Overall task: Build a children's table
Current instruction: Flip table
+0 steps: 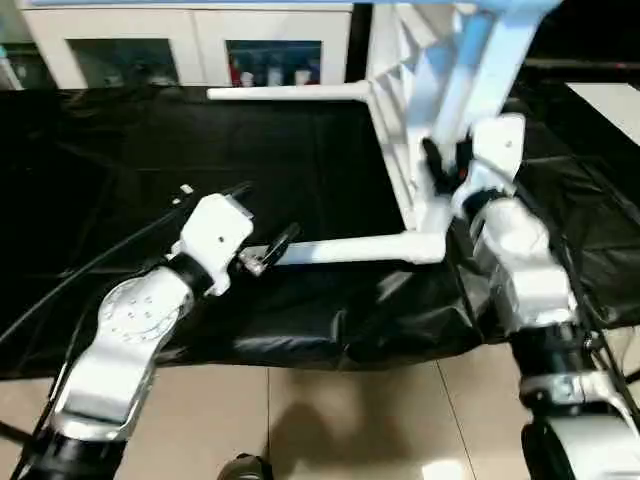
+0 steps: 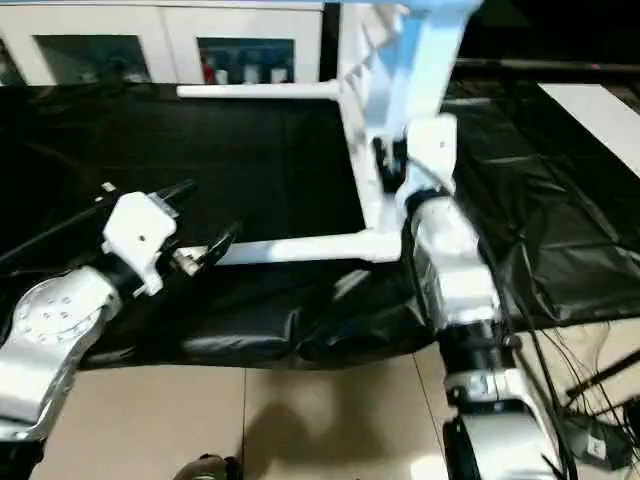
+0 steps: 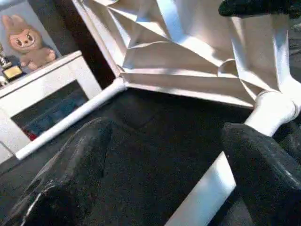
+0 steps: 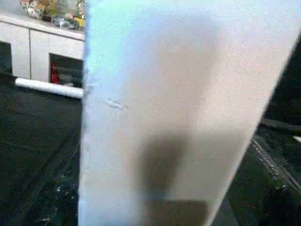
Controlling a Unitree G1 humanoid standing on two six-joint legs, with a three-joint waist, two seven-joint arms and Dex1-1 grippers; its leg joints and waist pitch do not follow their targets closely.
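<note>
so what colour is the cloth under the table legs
Black cloth, clearest in the left eye view.

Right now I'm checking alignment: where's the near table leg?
In the head view, the near leg lies flat on the black cloth, centre, running from the tabletop's near corner toward the left end effector.

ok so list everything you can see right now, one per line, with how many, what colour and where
Table top: one, white, tipped up on its edge on the black cloth, ribbed underside facing the left gripper.
Table legs: at least two in view, white; near leg and far leg both point toward the robot's left from the top's corners.
Black cloth: one, draped over the big table.
Cabinet: one, white with glass doors, behind the table.
Plush toy: one, tan, on the cabinet.
Left gripper: black fingers, open, at the near leg's free end.
Right gripper: black fingers, at the table top.
</note>
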